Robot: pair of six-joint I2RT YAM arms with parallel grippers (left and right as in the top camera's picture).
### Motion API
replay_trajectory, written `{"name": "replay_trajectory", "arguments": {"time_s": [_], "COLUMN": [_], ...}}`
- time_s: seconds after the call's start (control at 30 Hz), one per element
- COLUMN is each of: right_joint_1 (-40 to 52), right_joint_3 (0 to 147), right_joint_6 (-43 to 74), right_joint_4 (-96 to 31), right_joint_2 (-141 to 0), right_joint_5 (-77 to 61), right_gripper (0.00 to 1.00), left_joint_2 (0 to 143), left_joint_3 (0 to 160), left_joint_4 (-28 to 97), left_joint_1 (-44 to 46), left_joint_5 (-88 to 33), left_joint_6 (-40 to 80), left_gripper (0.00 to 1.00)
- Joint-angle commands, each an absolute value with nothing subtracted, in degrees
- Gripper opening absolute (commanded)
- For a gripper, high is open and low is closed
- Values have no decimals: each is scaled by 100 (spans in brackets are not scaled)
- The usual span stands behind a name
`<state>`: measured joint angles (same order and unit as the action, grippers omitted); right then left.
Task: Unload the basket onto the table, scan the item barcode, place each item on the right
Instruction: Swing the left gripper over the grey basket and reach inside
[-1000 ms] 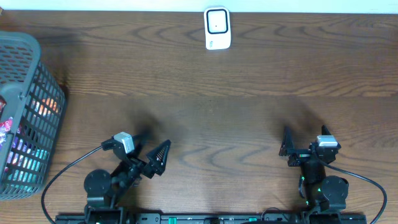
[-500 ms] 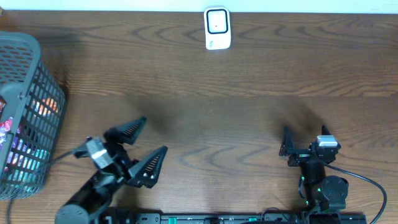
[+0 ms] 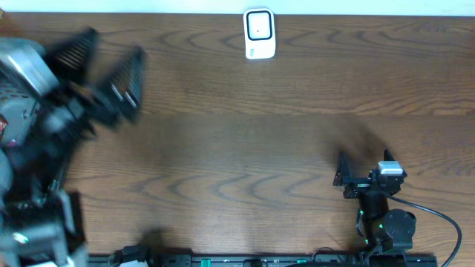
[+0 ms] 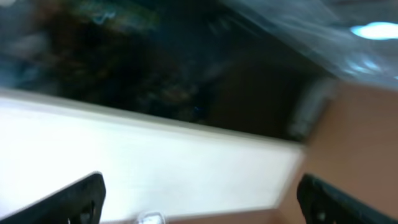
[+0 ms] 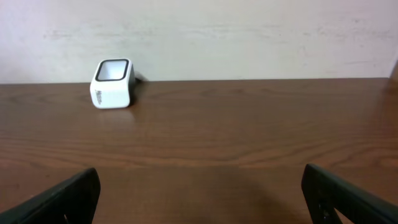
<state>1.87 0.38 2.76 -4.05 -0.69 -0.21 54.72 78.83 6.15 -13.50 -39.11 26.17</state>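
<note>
Two grippers: both have their jaws wide apart and hold nothing.
Left gripper (image 3: 116, 42): at 10 o'clock on the table (image 3: 237, 148) in the overhead view, badly blurred, with its fingers pointing toward 1 o'clock. Its arm lies over the 9 o'clock edge.
Left wrist view: smeared. It shows only the two finger ends of the left gripper (image 4: 205, 205), a pale band and a dark mass above, and I cannot tell what lies below.
Right gripper (image 3: 364, 172): low at 5 o'clock and facing 12 o'clock, with bare wood between its fingers.
Scanner (image 3: 260, 33): a white box at 12 o'clock by the far edge, window up, well apart from both arms. It is in plain sight from the right wrist (image 5: 112, 83).
Basket (image 3: 10, 44): at 9 o'clock, mostly hidden under the left arm.
Item: not in either gripper and not on the open table. It is probably in the basket, though no single item can be picked out.
Step in hand: the fetch, by my reading. The left arm reaches for the basket, and no scanning is possible yet.
Next move calls for: lowering the open jaws into the basket and closing on one item. The item must then be carried toward 12 o'clock with its barcode turned to the scanner window.
Risk: the fingers could catch the basket's mesh wall.
</note>
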Motion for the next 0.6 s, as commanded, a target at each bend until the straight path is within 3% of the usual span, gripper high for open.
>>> {"name": "replay_trajectory", "arguments": {"time_s": [0.0,0.23,0.37,0.57], "right_joint_1": [213,213,213,213], "right_joint_3": [32,32,32,32], "right_joint_6": [336,336,333,336], "right_joint_4": [-429,-429,-429,-429], "right_joint_2": [-45,-45,-45,-45], "right_joint_5": [-14,-14,-14,-14], "right_gripper": [99,99,99,99], "left_joint_2": [6276,7856,8372,8969], "left_joint_3": [9336,11592,11568,11507], "left_joint_4": [1708,5061,5894,6152], "left_joint_1": [-2180,-4158,-4934,-5275], "left_joint_5": [-3063,-895,-318,-810], "left_joint_6": [1761,1457,1463,1531], "left_gripper": [98,98,98,98]}}
